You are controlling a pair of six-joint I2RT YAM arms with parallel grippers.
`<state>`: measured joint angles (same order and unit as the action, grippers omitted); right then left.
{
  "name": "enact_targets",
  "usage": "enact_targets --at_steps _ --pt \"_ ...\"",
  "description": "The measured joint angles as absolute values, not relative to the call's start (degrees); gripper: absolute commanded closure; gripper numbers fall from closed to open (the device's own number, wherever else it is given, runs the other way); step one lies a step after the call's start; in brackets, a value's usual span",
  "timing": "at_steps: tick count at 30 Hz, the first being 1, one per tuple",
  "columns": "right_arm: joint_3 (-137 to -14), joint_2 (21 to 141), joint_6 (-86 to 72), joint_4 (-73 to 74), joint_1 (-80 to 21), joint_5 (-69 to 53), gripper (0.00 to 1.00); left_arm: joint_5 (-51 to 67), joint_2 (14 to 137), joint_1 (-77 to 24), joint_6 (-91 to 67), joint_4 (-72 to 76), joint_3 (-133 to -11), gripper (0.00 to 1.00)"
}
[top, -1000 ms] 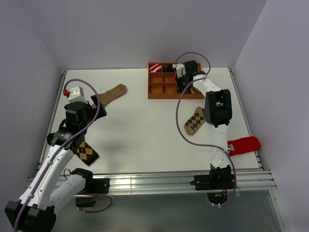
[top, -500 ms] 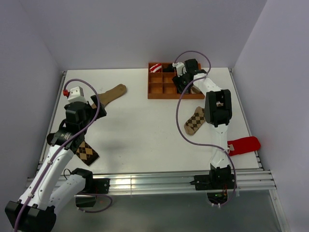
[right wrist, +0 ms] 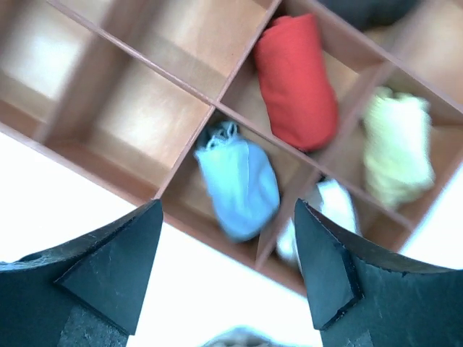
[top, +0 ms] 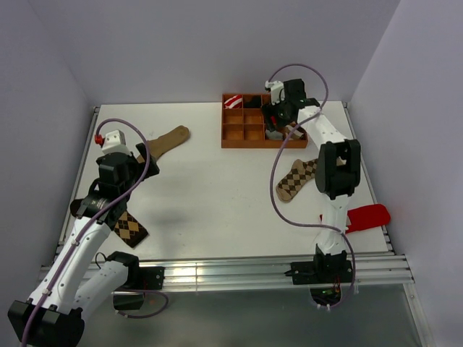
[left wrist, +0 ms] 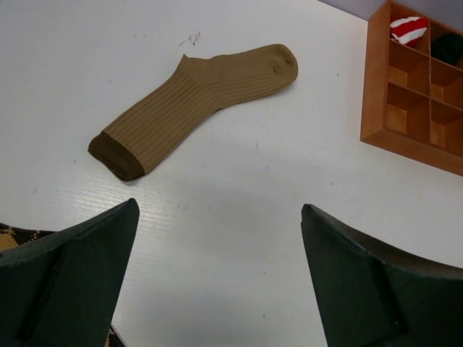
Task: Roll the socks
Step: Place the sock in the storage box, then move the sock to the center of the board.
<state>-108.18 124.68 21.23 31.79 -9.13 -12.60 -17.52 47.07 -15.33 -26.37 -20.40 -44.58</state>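
Observation:
My right gripper [right wrist: 228, 267] hangs open over the right part of the wooden tray [top: 233, 133]. Below it, in the right wrist view, a small light blue rolled sock [right wrist: 242, 184] lies loose in a front compartment [right wrist: 188, 206], touched by neither finger. A lighter argyle sock [top: 292, 181] lies flat on the table below the tray. A darker argyle sock [top: 131, 228] lies near the left arm, and its corner [left wrist: 10, 235] shows beside my left gripper [left wrist: 217, 282]. That gripper is wide open over bare table with nothing in it.
A long tan sock [left wrist: 195, 94] lies at the back left. A red sock [top: 366, 216] lies at the table's right edge. Other compartments hold a red roll [right wrist: 296, 69], a yellow roll [right wrist: 398, 144], a white roll [right wrist: 325, 210] and a red-and-white striped roll [left wrist: 409, 29].
My right gripper has opened and lifted away from the tray, leaving the light blue roll in its compartment; the right arm's elbow swung to the right. The left arm has not moved.

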Motion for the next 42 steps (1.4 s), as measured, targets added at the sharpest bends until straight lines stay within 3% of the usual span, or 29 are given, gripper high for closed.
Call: enact_targets --at_steps 10,18,28,42 --pt "-83.26 95.59 -1.91 22.87 -9.13 -4.19 0.28 -19.99 45.67 -15.18 -26.65 -21.04 -44.56 0.01" --pt "-59.16 82.91 -18.02 24.05 -9.13 0.86 0.4 -20.69 44.86 -15.07 -26.94 -22.2 -44.56 0.01" --pt "-49.71 81.78 -24.25 24.67 -11.49 1.63 0.56 -19.42 41.43 -15.07 -27.09 -21.96 -43.94 0.0" --pt "-50.54 93.36 -31.86 19.4 -29.54 0.89 0.57 -19.53 41.82 -15.07 -27.07 -22.15 -43.94 0.0"
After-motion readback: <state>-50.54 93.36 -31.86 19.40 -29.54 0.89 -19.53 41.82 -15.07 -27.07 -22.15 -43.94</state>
